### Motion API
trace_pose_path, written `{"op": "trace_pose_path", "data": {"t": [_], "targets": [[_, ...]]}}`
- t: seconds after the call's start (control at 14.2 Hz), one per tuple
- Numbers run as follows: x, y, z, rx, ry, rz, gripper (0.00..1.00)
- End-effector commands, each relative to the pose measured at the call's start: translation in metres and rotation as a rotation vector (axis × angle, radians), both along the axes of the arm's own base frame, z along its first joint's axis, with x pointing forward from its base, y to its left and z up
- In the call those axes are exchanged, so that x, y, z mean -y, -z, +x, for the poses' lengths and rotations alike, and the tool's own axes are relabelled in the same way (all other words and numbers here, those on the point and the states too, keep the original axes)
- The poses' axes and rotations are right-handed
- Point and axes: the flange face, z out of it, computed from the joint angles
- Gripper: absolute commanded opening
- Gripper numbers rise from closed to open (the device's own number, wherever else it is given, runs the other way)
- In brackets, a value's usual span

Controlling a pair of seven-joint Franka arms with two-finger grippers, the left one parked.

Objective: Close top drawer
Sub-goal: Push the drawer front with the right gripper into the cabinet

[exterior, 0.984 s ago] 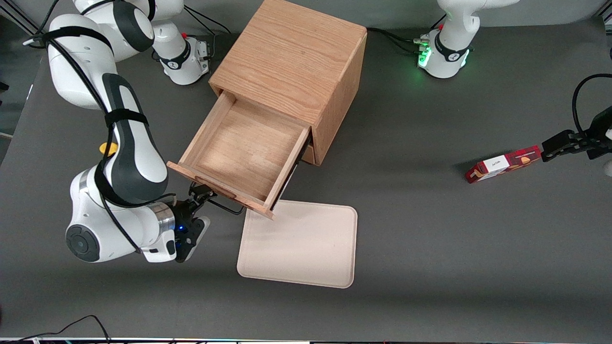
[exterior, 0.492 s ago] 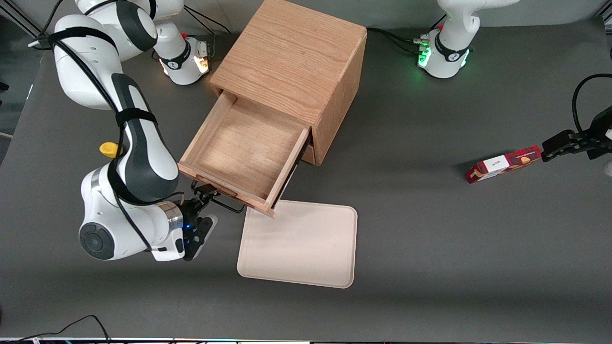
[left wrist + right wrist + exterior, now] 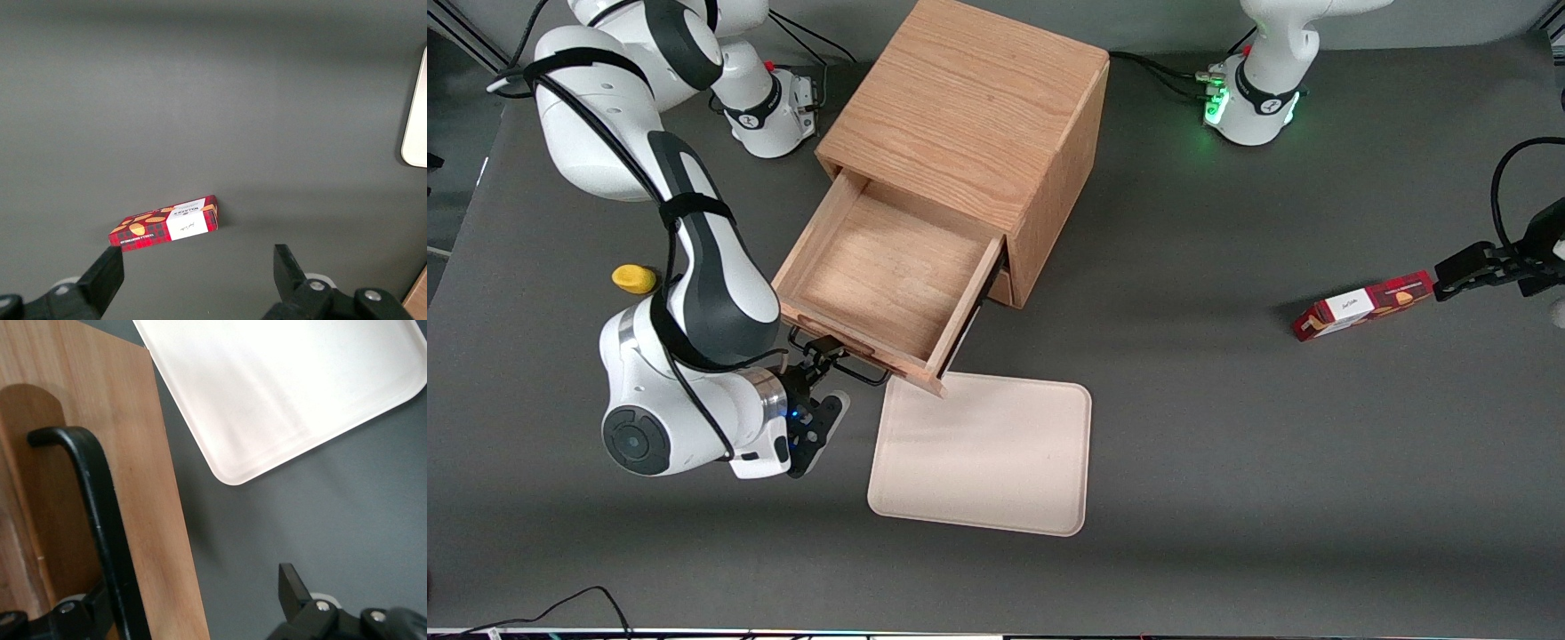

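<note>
I have the gripper (image 3: 824, 356) down at the front of the top drawer (image 3: 889, 276), and in the right wrist view its fingers stand well apart, holding nothing, with one fingertip (image 3: 73, 613) touching or nearly touching the black wire handle (image 3: 100, 520) and the other out over bare table (image 3: 1227, 427). The drawer sits directly ahead of my hand, pulled most of the way out of the light oak cabinet (image 3: 969, 107), its box empty as far as I can see. I judge it a stiff, light wooden box on runners: it should slide under a steady push, nothing fragile about it, though a shove off to one side could rack it in its opening or shift the whole cabinet along the table. So I would not bother clamping the thin handle, which looks slick and narrow; I would press the finger flat on the wooden front panel (image 3: 143, 487) beside the handle, near the middle, and drive straight along the drawer's own line toward the cabinet. Just beside my hand, partly under the drawer's near corner, lies the pale tray (image 3: 978, 462), low enough that I think it will not catch. Far off toward the parked arm's end lies a red box (image 3: 1365, 305), well clear of my path.
</note>
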Motion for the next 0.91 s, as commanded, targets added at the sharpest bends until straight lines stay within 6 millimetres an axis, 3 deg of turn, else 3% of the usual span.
{"op": "trace_pose_path", "data": {"t": [0.0, 0.84], "targets": [[-0.013, -0.004, -0.014, -0.010, 0.000, -0.023, 1.00], [-0.033, -0.010, -0.051, -0.017, -0.020, -0.055, 1.00]]}}
